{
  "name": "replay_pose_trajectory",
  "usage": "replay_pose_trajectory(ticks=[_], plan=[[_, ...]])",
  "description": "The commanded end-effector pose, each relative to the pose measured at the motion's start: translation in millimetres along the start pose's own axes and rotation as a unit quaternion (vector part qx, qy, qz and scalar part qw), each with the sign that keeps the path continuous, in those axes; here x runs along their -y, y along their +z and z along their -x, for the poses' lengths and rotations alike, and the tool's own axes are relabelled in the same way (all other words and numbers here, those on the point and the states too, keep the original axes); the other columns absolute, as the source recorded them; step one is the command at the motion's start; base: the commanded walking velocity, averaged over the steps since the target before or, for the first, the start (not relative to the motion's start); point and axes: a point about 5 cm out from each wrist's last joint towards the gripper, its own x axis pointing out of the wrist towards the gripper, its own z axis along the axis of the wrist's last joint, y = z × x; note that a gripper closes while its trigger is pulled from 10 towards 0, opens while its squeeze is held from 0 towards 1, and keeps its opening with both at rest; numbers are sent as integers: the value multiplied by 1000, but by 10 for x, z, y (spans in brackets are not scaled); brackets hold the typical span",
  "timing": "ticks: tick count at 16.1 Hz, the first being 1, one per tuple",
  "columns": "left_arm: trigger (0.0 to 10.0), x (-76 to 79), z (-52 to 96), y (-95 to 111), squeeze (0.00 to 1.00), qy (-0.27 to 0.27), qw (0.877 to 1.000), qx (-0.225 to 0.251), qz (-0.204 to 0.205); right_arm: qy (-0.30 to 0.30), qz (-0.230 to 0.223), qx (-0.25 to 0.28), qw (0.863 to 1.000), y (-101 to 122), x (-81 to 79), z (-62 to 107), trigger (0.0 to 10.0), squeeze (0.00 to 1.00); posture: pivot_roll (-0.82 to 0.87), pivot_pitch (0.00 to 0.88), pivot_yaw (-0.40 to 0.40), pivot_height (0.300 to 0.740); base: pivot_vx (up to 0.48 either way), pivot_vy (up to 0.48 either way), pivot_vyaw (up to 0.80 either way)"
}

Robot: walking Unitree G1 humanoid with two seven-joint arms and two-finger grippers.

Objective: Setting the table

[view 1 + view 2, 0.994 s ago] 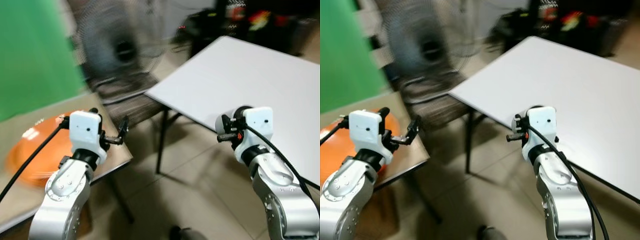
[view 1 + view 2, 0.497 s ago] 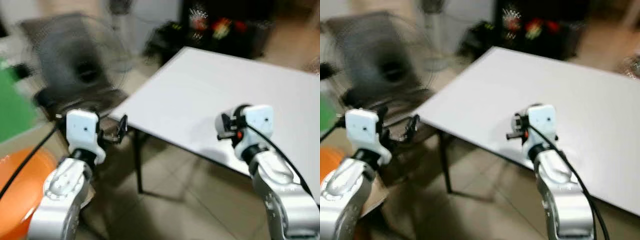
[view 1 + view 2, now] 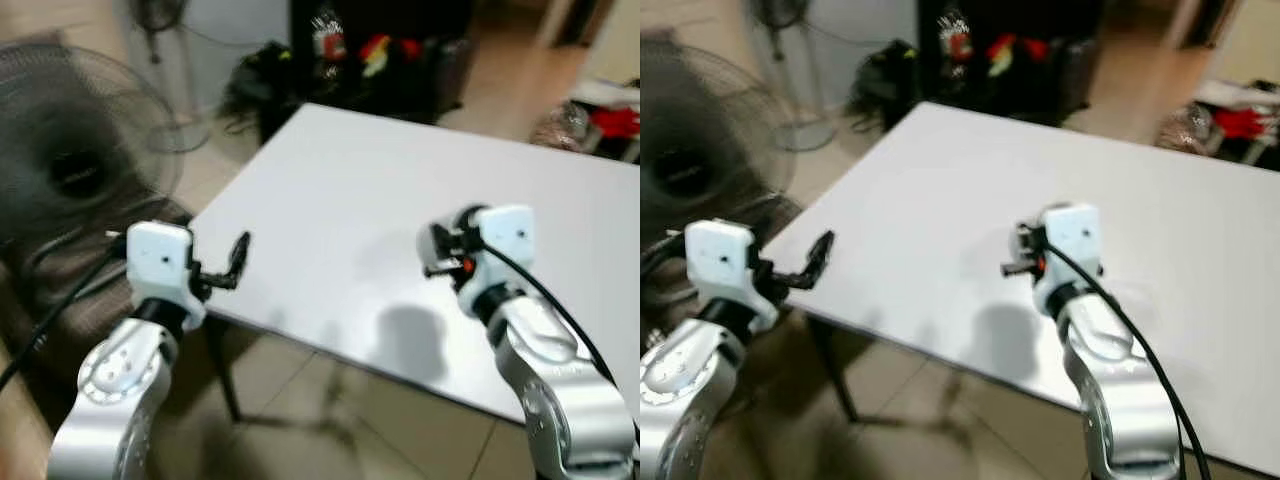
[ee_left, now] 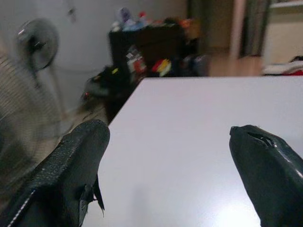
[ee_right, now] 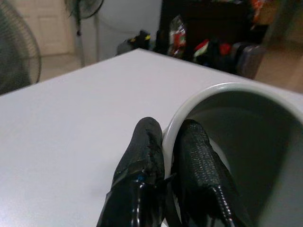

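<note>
- White table (image 3: pixel 400 200) now spreads across the head views, where a second ago an orange dish on a wooden surface sat at the robot's left; the camera has swung round, so I judge the carry is nearly over and placing comes next.
- Standing fan (image 3: pixel 60 170) blurs at the left, dark clutter behind.
- Right gripper (image 5: pixel 173 142) pinches the rim of a white cup (image 5: pixel 236 127), one finger inside, above the tabletop.
- Left gripper (image 4: pixel 170 156) is spread wide, empty, near the table's edge.
- No writing is legible.

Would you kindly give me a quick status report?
Right gripper pinching white cup rim. Left gripper open, empty. White table ahead.
</note>
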Motion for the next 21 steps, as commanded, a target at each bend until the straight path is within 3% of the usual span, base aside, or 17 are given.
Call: replay_pose_trajectory(ticks=[1, 8, 12, 15, 16, 17, 19, 21], plan=[[10000, 70, -21, 13, 0, -19, 1000, 2, 4, -20, 14, 3, 1000, 29, 95, 22, 10000, 0, -71, 0, 11, 740, 292, 0, -800], [10000, 65, -18, -13, 0, -39, 999, -8, 0, 12, 41, -7, 999, 79, 24, -33, 10000, 0, -65, 0, -1, 740, 275, 0, -79], [10000, 36, -79, 16, 0, -51, 999, -11, -4, 53, 72, -12, 996, 177, -5, -206, 10000, 0, -70, 0, 17, 740, 132, 0, 0], [10000, 45, -158, 72, 0, -122, 992, -18, -30, 158, 169, -43, 972, 327, 23, -650, 10000, 0, -86, 0, 33, 740, 0, 0, 0], [10000, 58, -170, 88, 0, -138, 990, -18, -36, 174, 185, -51, 966, 340, 27, -717, 10000, 0, -88, 0, 34, 740, 0, 0, 0], [10000, 78, -204, 132, 0, -179, 983, -21, -46, 211, 232, -70, 947, 370, 39, -882, 10000, 0, -91, 5, 35, 740, 0, 0, 0], [10000, 62, -235, 167, 0, -212, 975, -30, -52, 245, 248, -90, 933, 408, 48, -1024, 10000, 0, -95, 15, 37, 740, 0, 0, 0], [10000, 33, -240, 195, 0, -263, 961, -49, -68, 290, 271, -116, 910, 484, 114, -1215, 10000, 0, -95, 31, 37, 740, 0, 0, 0]])
